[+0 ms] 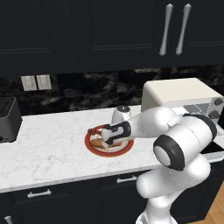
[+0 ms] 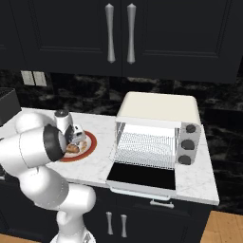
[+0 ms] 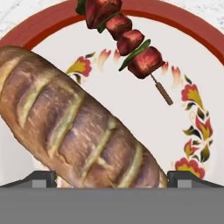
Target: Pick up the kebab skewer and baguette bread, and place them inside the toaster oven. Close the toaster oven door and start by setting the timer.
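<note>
Over the plate [image 3: 205,48], poised wide-jawed astride the baguette bread [image 3: 78,131]. First pickup underway. Next: lower, close gripper [image 3: 111,177] on loaf.

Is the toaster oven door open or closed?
Open. The toaster oven door lies folded down flat, and the wire rack inside shows.

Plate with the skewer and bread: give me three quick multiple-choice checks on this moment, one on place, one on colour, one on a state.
1. Where does the baguette bread lie?
A. on the plate
B. in the toaster oven
C. on the floor

2. What colour is the plate's rim?
A. blue
B. red
C. black

3. How is the toaster oven door?
A. shut
B. removed
C. folded down open

Answers:
1 A: the hand view shows the loaf on the plate beside the kebab skewer.
2 B: a red band rings it.
3 C: the rack inside is exposed.
</note>
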